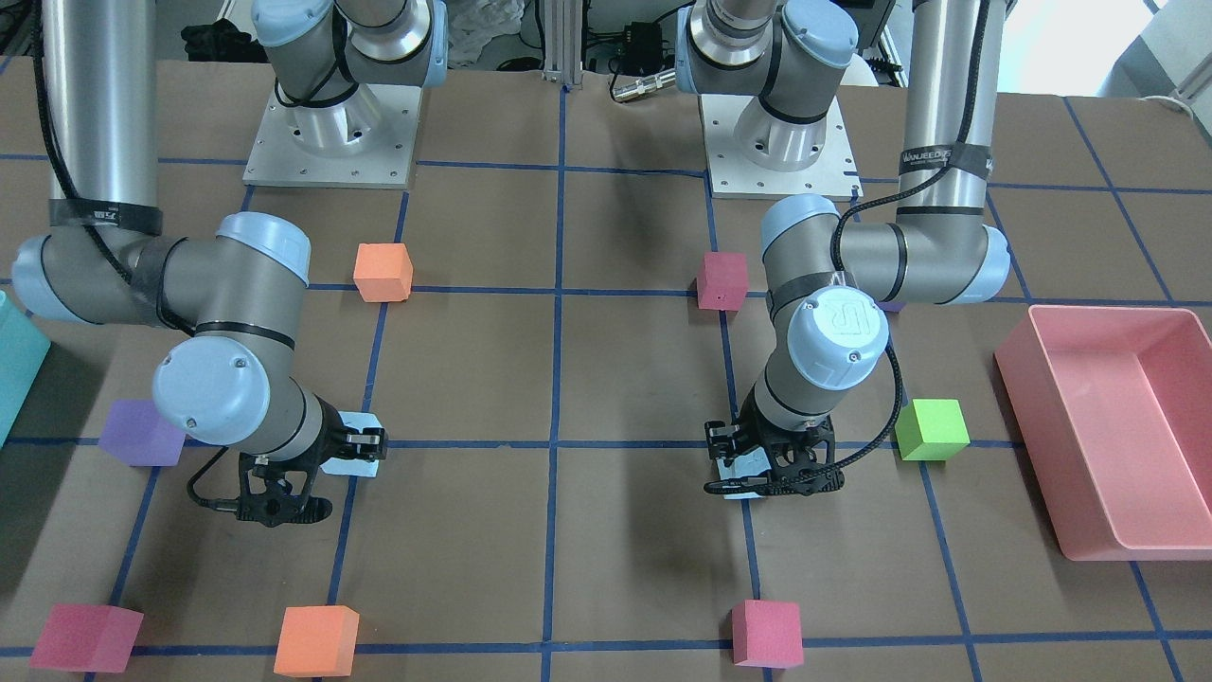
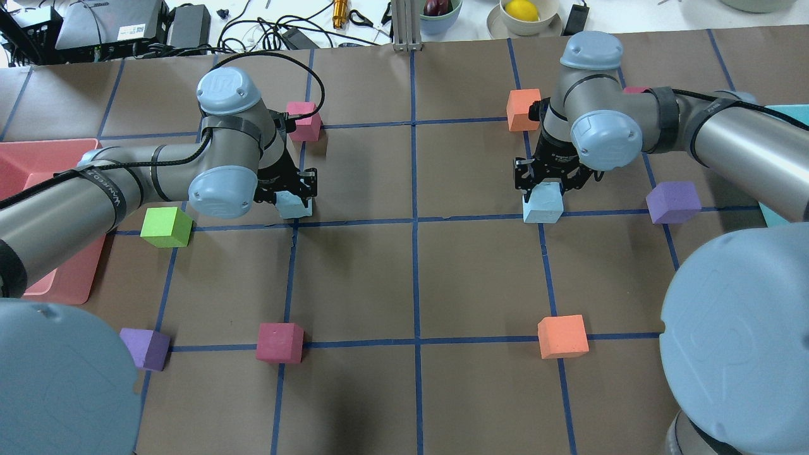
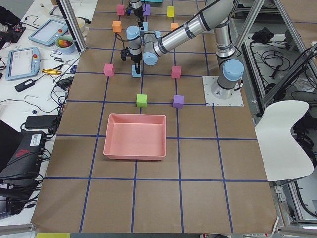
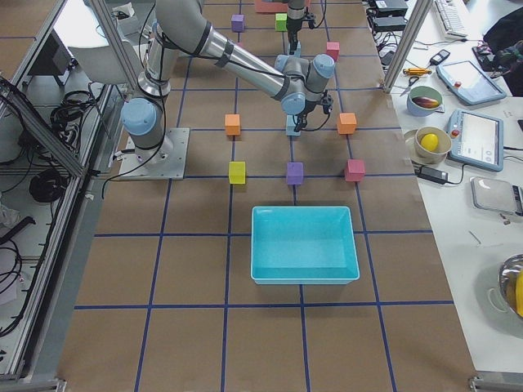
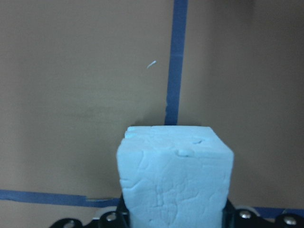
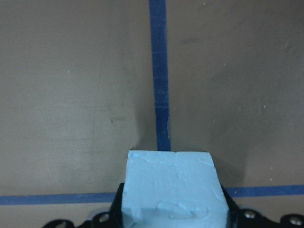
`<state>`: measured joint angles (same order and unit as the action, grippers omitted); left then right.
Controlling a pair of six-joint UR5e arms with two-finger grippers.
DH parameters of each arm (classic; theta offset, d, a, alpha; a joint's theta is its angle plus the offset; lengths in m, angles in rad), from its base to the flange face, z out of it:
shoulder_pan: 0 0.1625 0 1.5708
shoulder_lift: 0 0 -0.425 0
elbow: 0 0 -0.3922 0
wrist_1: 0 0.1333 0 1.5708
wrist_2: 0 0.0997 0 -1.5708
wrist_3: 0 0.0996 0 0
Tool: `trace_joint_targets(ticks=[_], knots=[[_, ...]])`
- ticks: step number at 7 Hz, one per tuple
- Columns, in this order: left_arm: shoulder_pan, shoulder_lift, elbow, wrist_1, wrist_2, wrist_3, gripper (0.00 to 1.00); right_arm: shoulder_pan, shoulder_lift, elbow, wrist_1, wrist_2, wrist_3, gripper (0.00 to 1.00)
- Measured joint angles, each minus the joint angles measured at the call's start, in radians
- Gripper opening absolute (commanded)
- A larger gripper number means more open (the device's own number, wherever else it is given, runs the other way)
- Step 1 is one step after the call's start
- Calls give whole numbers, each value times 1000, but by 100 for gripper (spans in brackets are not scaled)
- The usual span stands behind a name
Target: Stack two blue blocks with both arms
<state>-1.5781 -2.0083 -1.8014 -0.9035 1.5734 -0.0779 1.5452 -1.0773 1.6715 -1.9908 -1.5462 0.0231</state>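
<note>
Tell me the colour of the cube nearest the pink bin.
The cube is lime green, clearest in the front-facing view.

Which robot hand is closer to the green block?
Left. The left gripper, jaws around a blue block, has the green block nearby on its arm's side. The right gripper is far over on the opposite side, at the other blue block.

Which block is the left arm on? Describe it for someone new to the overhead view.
From the pink bin at the overhead view's left edge, follow the left arm to its gripper. The pale blue block sits under it, beside a crossing of blue tape. Its neighbours are a green cube and a red cube; only it is sky blue.
</note>
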Motion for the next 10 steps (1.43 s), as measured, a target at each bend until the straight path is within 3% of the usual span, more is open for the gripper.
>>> trace_joint_targets(ticks=[3,6,10], knots=[[9,22,19,4,11,77,21,156,-71,-40,67,41,151,0],[44,36,11,-5,11,120,20,341,-92,-1,76,84,278,0],[35,44,0,-10,11,122,19,414,-88,92,21,96,306,0]])
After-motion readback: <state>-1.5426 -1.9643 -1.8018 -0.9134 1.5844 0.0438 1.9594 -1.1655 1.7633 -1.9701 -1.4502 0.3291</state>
